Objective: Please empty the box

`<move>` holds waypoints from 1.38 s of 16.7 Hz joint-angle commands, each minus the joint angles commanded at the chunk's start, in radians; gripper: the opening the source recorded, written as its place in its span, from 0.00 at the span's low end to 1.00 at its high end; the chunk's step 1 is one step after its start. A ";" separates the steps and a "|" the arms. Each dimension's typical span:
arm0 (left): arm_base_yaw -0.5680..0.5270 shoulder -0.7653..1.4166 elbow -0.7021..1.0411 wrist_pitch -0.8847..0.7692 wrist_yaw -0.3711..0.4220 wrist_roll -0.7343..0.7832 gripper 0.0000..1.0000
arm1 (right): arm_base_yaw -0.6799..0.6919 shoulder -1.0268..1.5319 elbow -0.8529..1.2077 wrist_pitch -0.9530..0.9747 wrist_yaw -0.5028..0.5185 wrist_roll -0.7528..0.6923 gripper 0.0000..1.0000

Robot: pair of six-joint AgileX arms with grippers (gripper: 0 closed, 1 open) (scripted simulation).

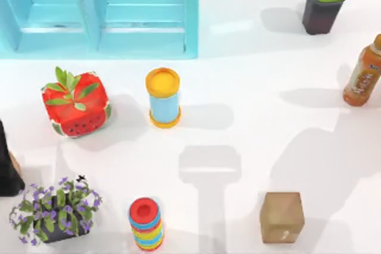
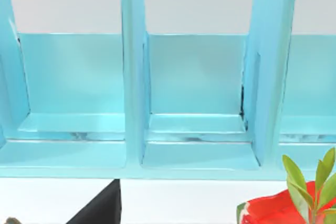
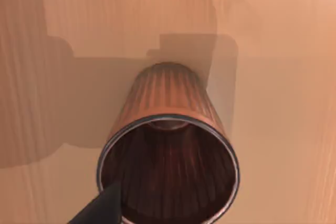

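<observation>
The brown cardboard box (image 1: 281, 217) stands on the white desk (image 1: 250, 87) toward the near right of the top view, flaps closed, with nothing touching it. Well to its left on the same near edge is a stack of coloured rings (image 1: 146, 224) with a red top, and farther left a dark pot of purple flowers (image 1: 55, 209). Up the desk from the rings, a blue can with a yellow lid (image 1: 163, 97) stands upright, and to its left sits a watermelon-patterned pot (image 1: 75, 103) holding a green sprig. A cyan shelf unit (image 1: 101, 13) with upright dividers fills the far left corner. At the far right stands a dark pot with a green succulent (image 1: 324, 5), and nearer along the right edge an orange drink bottle (image 1: 362, 75). A dark shape (image 1: 7, 168) juts in at the left edge beside the flowers; what it is cannot be told. In the left wrist view a dark part of the left hand (image 2: 100, 208) shows in front of the shelf unit, with the watermelon pot off to one side; whether that hand is released or clenched cannot be told. In the right wrist view a dark part of the right hand (image 3: 102, 208) hangs over the open mouth of a ribbed brown bin (image 3: 168, 129) standing on a wood-grained floor (image 3: 283, 51); its state cannot be told either.
</observation>
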 joint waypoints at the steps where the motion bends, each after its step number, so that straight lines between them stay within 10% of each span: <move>1: 0.000 0.000 0.000 0.000 0.000 0.000 1.00 | 0.000 0.003 -0.030 0.032 0.000 0.000 1.00; 12: 0.000 0.000 0.000 0.000 0.000 0.000 1.00 | 0.020 0.002 -0.198 0.201 0.000 0.020 1.00; 23: 0.000 0.000 0.000 0.000 0.000 0.000 1.00 | 0.020 0.002 -0.198 0.201 0.000 0.020 0.17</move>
